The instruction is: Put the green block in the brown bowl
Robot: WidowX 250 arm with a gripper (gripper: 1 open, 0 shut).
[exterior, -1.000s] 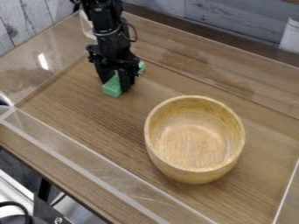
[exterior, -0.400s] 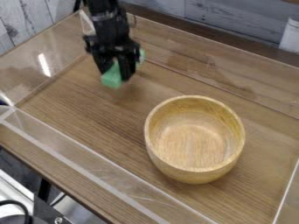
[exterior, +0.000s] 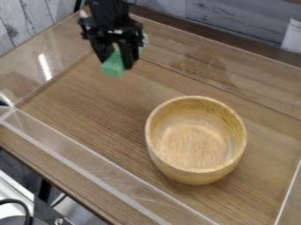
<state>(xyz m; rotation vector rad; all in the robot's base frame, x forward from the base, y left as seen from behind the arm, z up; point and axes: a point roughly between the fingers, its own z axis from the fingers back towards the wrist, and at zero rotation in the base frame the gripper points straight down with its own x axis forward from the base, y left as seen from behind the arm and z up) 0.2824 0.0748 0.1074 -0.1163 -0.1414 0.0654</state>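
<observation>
Now the fingers pinch the green block, lifted clear of the counter; the brown bowl sits well off, below-right. A thin grip could slip mid-carry.

Wooden table, one bowl set on it
The brown bowl is seen resting upright on the right part of the grained tabletop, which is bordered by clear plastic walls.
</observation>
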